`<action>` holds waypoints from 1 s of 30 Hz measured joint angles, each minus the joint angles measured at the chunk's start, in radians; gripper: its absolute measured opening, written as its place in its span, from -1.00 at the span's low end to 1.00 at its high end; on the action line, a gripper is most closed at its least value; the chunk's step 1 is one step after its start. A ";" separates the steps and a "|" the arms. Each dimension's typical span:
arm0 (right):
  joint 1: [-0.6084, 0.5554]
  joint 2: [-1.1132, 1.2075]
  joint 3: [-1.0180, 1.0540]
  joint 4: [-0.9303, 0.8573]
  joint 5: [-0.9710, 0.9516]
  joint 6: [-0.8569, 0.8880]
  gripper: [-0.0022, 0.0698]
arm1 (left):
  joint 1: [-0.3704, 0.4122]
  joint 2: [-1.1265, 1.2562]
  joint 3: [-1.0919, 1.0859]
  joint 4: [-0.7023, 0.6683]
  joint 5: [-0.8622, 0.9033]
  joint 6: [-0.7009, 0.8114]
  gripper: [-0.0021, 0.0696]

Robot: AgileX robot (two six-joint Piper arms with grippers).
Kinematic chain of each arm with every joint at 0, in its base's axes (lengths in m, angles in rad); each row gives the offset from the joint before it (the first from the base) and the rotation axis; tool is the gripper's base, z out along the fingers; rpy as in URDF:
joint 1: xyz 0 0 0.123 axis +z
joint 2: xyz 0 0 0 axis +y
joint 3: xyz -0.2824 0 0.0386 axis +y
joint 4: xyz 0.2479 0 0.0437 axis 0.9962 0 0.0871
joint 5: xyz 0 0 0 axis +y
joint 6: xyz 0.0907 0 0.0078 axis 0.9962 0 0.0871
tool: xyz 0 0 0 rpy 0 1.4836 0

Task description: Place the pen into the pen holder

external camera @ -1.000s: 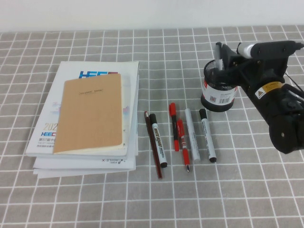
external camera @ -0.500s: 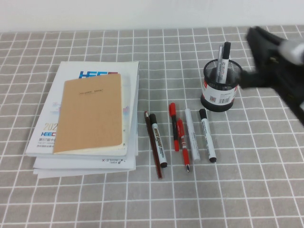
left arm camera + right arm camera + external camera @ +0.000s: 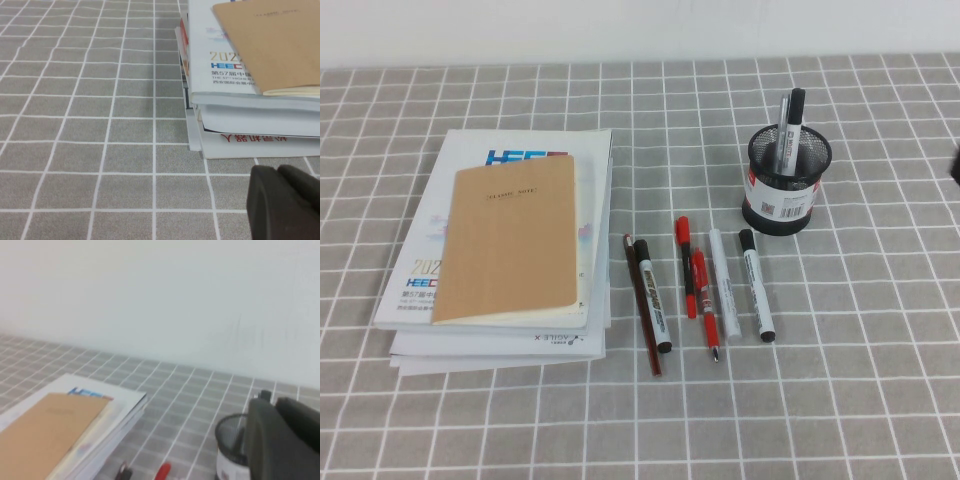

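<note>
The pen holder (image 3: 785, 185), a black mesh cup with a white sticker, stands at the right of the table. In it the slim grey pen (image 3: 783, 118) stands upright beside a black-capped marker (image 3: 796, 115). My right gripper (image 3: 276, 407) is shut and empty, raised and drawn back from the holder (image 3: 231, 437); the high view shows only a dark sliver of that arm (image 3: 956, 165) at the right edge. My left gripper (image 3: 278, 174) is shut with nothing in it, low over the table beside the book stack (image 3: 250, 75).
A row of pens and markers lies in front of the holder: a dark red pen (image 3: 642, 305), a black-capped marker (image 3: 652, 295), a red marker (image 3: 685, 265), a red pen (image 3: 705, 300), a whitish pen (image 3: 723, 282), a white marker (image 3: 756, 285). Stacked books (image 3: 510, 245) at left.
My right gripper, over the holder with the pen a second ago, has let it go, shut, and pulled away to the right out of the high view. The pen now stands in the holder.
</note>
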State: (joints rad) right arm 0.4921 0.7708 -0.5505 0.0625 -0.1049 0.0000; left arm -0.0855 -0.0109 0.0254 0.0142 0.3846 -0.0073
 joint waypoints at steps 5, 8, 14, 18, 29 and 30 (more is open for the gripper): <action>0.000 -0.110 0.000 -0.002 0.169 0.000 -0.97 | 0.000 0.000 0.000 0.000 0.000 0.000 -0.96; 0.000 -0.151 0.000 -0.004 0.250 0.000 -0.97 | 0.000 0.000 0.000 0.000 0.000 0.000 -0.96; 0.000 -0.201 0.007 -0.073 0.301 -0.037 -0.97 | 0.000 0.000 0.000 0.000 0.000 0.000 -0.96; 0.000 -0.245 0.007 -0.123 0.322 -0.050 -0.97 | 0.000 0.000 0.000 0.000 0.000 0.000 -0.96; -0.057 -0.474 0.048 -0.175 0.527 -0.054 -0.97 | 0.000 0.000 0.000 0.000 0.000 0.000 -0.96; -0.078 -0.500 0.065 -0.175 0.527 -0.054 -0.97 | 0.000 0.000 0.000 0.000 0.000 0.000 -0.96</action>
State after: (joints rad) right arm 0.4138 0.2710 -0.4858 -0.1127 0.4221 -0.0537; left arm -0.0855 -0.0109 0.0254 0.0142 0.3846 -0.0073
